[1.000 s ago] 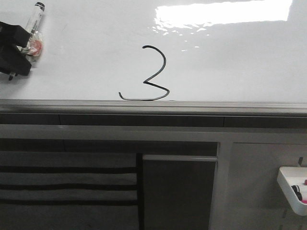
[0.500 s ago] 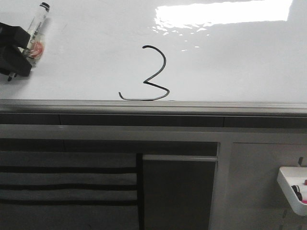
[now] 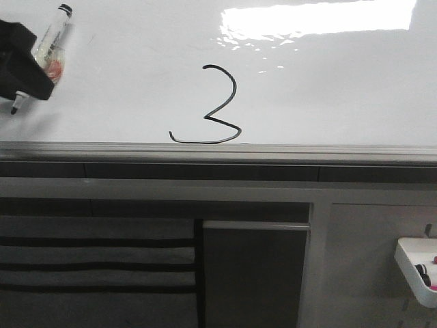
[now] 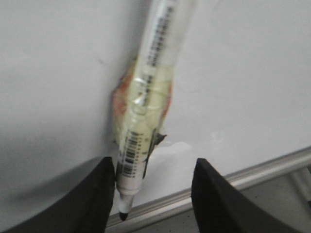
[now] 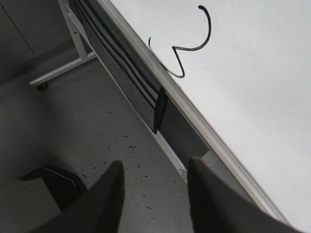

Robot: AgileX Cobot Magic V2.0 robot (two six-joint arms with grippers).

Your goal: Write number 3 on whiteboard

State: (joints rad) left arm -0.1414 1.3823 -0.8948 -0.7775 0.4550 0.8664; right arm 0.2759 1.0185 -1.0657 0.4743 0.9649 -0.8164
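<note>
The number 3 is drawn in thin black line low on the whiteboard, its flat tail just above the grey rim. It also shows in the right wrist view. My left gripper is at the board's far left. In the left wrist view its jaws stand wide apart. A clear marker with a tape wad lies against one finger only, its black tip pointing at the rim. My right gripper is open and empty over the floor, off the board.
The board's metal rim runs across the front view, with dark cabinet panels and a drawer front under it. A small white tray with markers hangs at the lower right. A stand leg stands on the speckled floor.
My left gripper has moved up and slightly right on the board. The marker's cap end has shifted a little right; its tip stays in place. The 3 is unchanged.
</note>
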